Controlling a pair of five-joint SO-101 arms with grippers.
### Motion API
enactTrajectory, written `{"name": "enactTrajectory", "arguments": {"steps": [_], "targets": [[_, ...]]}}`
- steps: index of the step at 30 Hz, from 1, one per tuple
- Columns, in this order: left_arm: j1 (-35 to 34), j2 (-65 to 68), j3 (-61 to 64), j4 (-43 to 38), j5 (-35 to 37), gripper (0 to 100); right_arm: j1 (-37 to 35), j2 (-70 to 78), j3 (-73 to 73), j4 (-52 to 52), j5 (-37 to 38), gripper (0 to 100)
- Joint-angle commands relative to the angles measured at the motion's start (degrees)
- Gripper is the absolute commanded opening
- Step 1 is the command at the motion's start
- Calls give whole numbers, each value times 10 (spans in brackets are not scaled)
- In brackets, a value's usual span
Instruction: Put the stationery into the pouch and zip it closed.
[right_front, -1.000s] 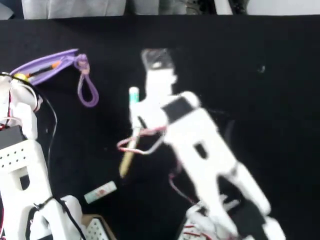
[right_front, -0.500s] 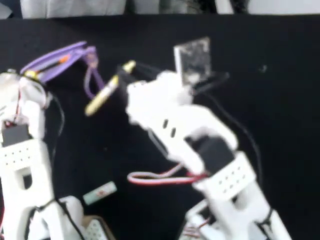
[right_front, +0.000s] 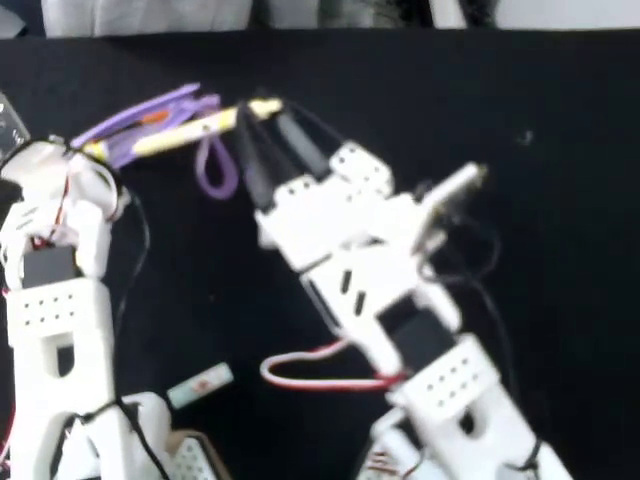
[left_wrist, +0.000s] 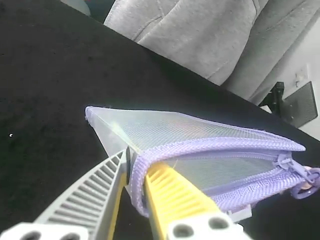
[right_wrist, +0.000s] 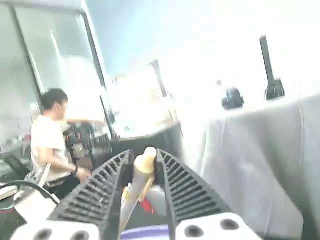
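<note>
Nearest to you, a small pale tube is lying loose on the black table by the arm bases, well apart from everything else, so part of the stationery is waiting outside the pouch. Farther out, your right gripper is pinching a yellowish pen between narrow fingers, gripping it near one end so that most of its length is free to lead into the opening. The pen is sloping steeply down, pointing across toward the left arm. At the far left, your left gripper is clamping the purple zip edge of the mesh pouch, and that grip is lifting the mouth off the cloth and bracing it against the push of the pen. The zip slider is sitting at the far end of the track, leaving the mouth open, and the purple loop is hanging down beside it. The pen's leading end is overlapping the pouch's rim in the high view; you cannot tell whether it is inside or lying along the lip.
</note>
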Motion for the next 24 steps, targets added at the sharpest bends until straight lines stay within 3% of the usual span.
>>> {"name": "enactTrajectory", "arguments": {"steps": [1,14,21,24], "targets": [[11,-18,-10,2,11,29,-11,0,32,-99,90,11],[23,-18,-8,3,10,29,-11,262,7,-292,197,11],[22,-18,-8,2,10,29,-11,371,6,-360,203,18],[22,-18,-8,1,10,29,-18,396,7,-360,199,168]]}}
